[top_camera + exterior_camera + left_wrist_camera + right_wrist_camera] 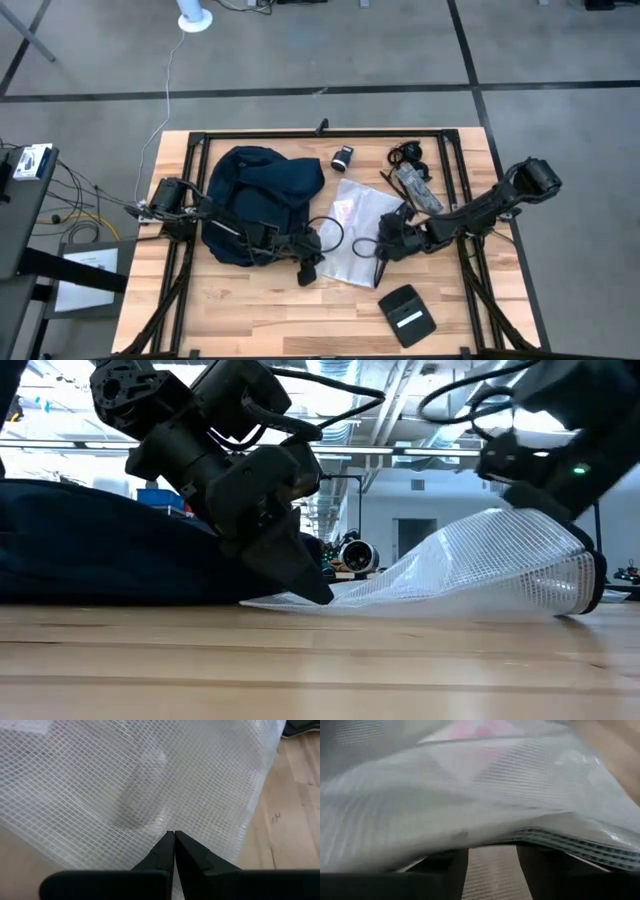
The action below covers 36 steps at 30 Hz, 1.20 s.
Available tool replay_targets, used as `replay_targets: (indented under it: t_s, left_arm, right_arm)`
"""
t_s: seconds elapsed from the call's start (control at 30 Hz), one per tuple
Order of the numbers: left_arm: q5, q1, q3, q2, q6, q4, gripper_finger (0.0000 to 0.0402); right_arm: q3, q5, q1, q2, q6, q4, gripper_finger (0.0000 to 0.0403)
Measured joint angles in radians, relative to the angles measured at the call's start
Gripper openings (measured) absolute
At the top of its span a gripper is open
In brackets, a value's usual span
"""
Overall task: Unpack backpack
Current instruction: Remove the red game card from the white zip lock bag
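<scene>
Handling mesh pouch [352,228] beside backpack [254,200]: left pincer [174,836] closed at pouch edge, right pincer [383,246] apart around opposite edge. Next: drag pouch clear.

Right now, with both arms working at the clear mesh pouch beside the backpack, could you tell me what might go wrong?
The left gripper has shut fingers at the edge of the clear grid-patterned plastic pouch; it may hold too little film and slip off. The right gripper lifts the opposite edge, so opposing pulls could tear or stretch it. Dragging it might also knock the small black cylinder nearby or snag the dark navy fabric backpack.
</scene>
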Motion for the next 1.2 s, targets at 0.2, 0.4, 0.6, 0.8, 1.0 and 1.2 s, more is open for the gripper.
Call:
replay_targets:
  t_s: [0.2, 0.4, 0.6, 0.8, 1.0, 1.2]
  left_arm:
    - [0.0, -0.006, 0.0, 0.0, -0.006, -0.004, 0.0]
    - [-0.001, -0.006, 0.0, 0.0, -0.006, -0.006, 0.0]
    - [-0.001, -0.006, 0.0, -0.001, -0.006, -0.003, 0.0]
    - [-0.002, -0.006, 0.002, -0.001, -0.006, 0.007, 0.0]
    - [-0.002, -0.006, 0.002, -0.001, -0.006, 0.005, 0.0]
    - [-0.005, -0.014, 0.002, -0.01, -0.006, -0.005, 0.0]
  right_arm:
    - [-0.029, -0.074, 0.083, -0.004, -0.032, -0.004, 0.0178]
    - [-0.029, -0.079, 0.129, -0.001, -0.049, -0.03, 0.0173]
    - [-0.03, 0.012, 0.071, 0.04, -0.029, -0.025, 0.0149]
    - [-0.028, 0.047, -0.025, 0.124, -0.181, 0.357, 0.0135]
    - [-0.028, 0.044, -0.114, 0.27, -0.301, 0.677, 0.0182]
    - [-0.028, -0.061, -0.147, 0.361, -0.299, 0.898, 0.0258]
